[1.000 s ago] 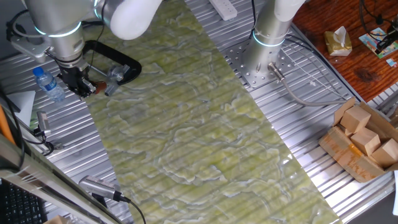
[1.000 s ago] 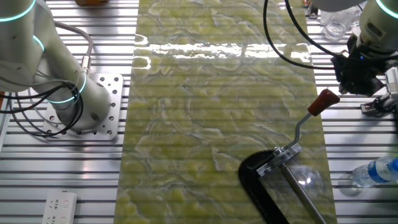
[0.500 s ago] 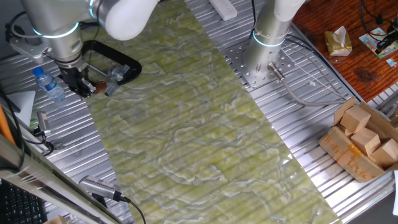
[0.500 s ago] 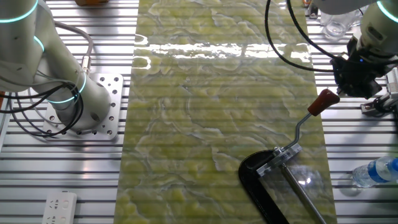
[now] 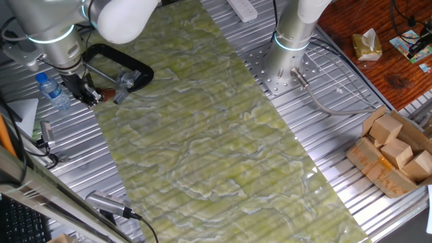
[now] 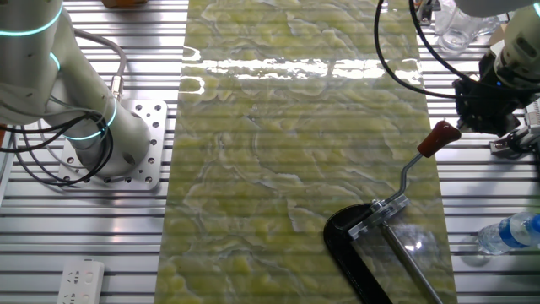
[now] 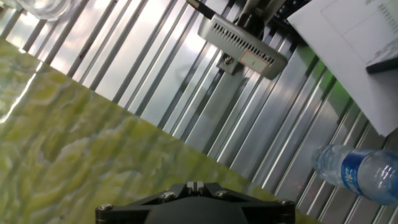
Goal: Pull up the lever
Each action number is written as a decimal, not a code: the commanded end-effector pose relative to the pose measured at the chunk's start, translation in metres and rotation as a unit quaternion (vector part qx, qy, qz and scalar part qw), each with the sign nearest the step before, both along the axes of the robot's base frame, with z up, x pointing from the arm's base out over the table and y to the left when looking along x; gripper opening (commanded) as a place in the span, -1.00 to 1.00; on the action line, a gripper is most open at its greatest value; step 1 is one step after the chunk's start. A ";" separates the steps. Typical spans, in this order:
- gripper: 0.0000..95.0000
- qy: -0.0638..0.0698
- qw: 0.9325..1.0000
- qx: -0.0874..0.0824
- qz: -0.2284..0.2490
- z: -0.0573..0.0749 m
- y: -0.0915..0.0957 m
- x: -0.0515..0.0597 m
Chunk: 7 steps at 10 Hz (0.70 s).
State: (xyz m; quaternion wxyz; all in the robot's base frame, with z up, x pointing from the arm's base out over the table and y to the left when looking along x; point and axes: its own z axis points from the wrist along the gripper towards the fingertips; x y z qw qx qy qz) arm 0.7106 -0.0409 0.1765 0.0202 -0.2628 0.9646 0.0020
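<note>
gripper [image 6: 483,121] still off lever [image 6: 420,157] knob — just beside it; jaw closed.

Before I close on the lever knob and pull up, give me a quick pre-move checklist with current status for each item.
1. Lever in view and unobstructed: ok; its red knob points toward the gripper.
2. Gripper lined up on the knob: not ok; it sits just beside the knob, not around it.
3. Jaw state: closed; the fingers are partly visible at the bottom of the hand view.
4. Clamp resting flat on the green mat: ok.
5. Water bottle clear of the lever's path: ok; it lies on the slats beside the clamp.
</note>
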 end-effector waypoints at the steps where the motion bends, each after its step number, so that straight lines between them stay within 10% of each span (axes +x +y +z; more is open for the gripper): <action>1: -1.00 0.002 1.000 0.001 0.002 -0.001 -0.001 -0.003; 7: -1.00 0.014 1.000 0.003 0.006 0.005 -0.004 -0.011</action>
